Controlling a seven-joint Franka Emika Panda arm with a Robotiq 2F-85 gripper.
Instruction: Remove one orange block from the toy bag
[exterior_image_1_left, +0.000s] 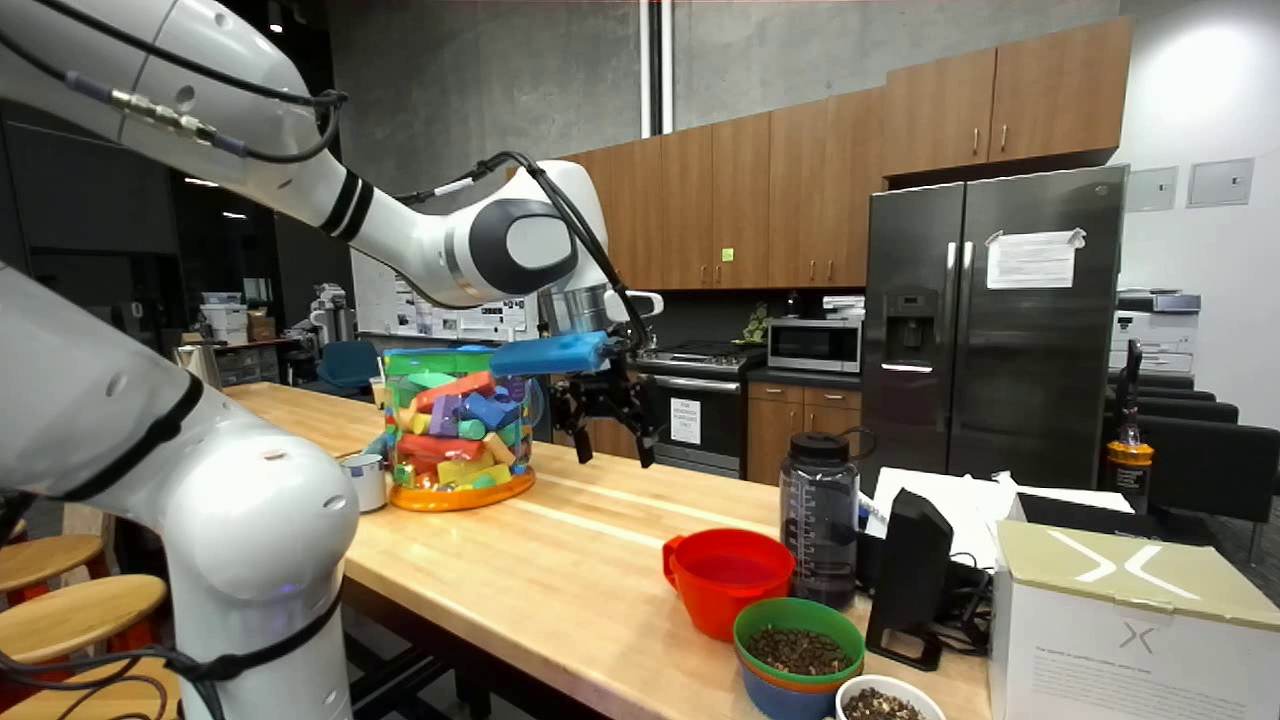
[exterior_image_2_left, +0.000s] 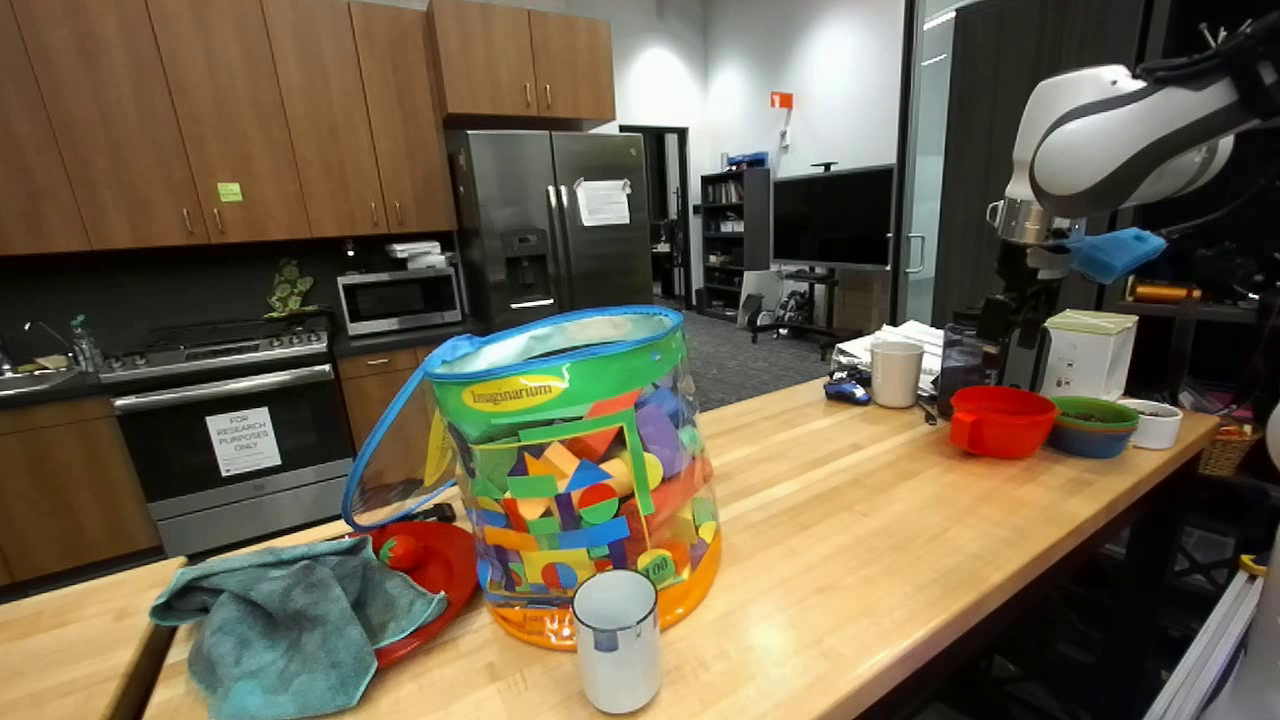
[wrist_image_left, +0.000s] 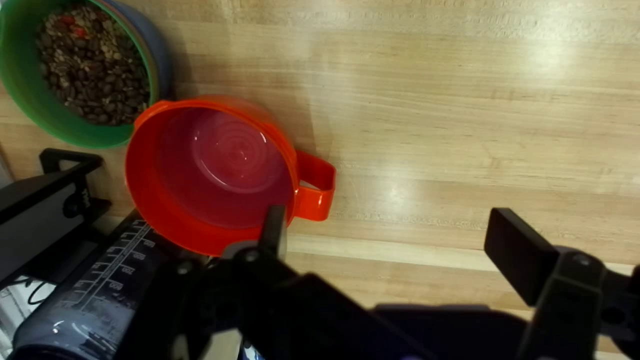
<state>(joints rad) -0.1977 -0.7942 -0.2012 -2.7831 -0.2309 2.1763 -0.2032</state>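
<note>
The toy bag (exterior_image_2_left: 610, 372) stands upright on the counter (exterior_image_2_left: 840, 540). Its body is of see-through plastic, with a green band in the upper part, a blue edge around the mouth and an orange base. On the green band there is a yellow oval label with the word "Imaginarium", and near the bottom of the front one can read the number 100. The mouth is open, and a clear flap with blue border hangs at one side. Inside, the blocks (exterior_image_1_left: 487, 410) are lying in a mixed heap: blue, purple, green and yellow pieces. Among them are orange-red blocks (exterior_image_1_left: 440, 447), long and rectangular in shape, seen through the wall of the bag in an exterior view; which of them is the meant one, I cannot tell. A white cup (exterior_image_2_left: 620, 662) is standing just beside the base, and on another side a grey-green cloth (exterior_image_2_left: 290, 620) lies partly over a red plate (exterior_image_2_left: 448, 565). The end effector (wrist_image_left: 395, 240) hangs above the counter, well apart from the bag and near a red bowl (exterior_image_2_left: 1010, 435) with a handle. Its two fingers are spread widely, and in the wrist view the wood of the counter is visible between them.
</note>
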